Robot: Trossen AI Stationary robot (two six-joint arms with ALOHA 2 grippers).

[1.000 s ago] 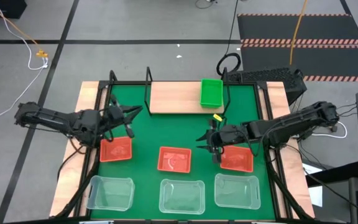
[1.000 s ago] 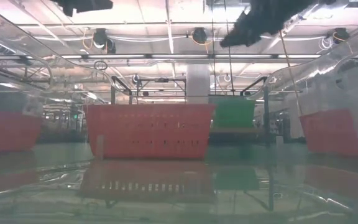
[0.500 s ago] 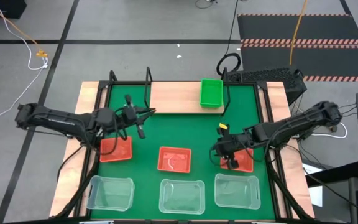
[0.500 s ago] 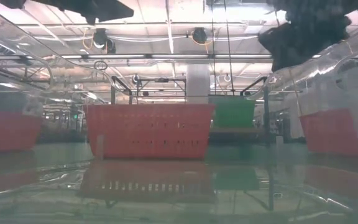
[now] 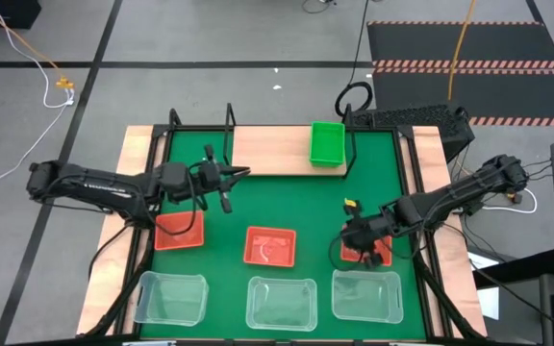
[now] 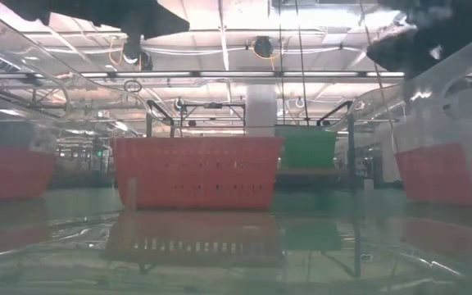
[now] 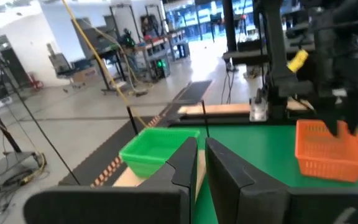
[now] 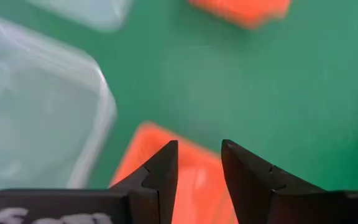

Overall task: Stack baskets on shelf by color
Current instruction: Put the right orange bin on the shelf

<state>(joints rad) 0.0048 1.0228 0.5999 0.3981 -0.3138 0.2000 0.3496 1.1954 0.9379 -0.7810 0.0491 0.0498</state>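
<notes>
1. Nearest the front edge of the table mat point(image 5: 287, 207), three clear baskets sit in a row: left point(image 5: 170, 296), middle point(image 5: 281, 302) and right point(image 5: 366, 293). None has moved in the last second.

2. Behind them lie three red-orange baskets: left point(image 5: 180, 230), middle point(image 5: 269, 246) and right point(image 5: 373, 253).

3. The right gripper point(image 5: 362, 234) has swung from beside the right red-orange basket's inner edge to directly over it. In the right wrist view its fingers point(image 8: 160, 171) stand slightly parted, with nothing between them, above that basket's rim point(image 8: 157, 155). I judge a pick of this basket is being lined up; no grasp yet.

4. The left gripper point(image 5: 225, 183) was already behind the left red-orange basket and has only shifted slightly to the right, now hanging over bare mat near the shelf's front left corner. Its fingers point(image 7: 188, 165) are nearly pressed together and hold nothing.

5. Farthest back, the shelf lies along the mat's far edge with a green stack point(image 5: 327, 142) at its right end, unchanged. Whether it holds one or several green baskets cannot be told. No red-orange or clear basket is shelved yet, so most of the task remains.
</notes>
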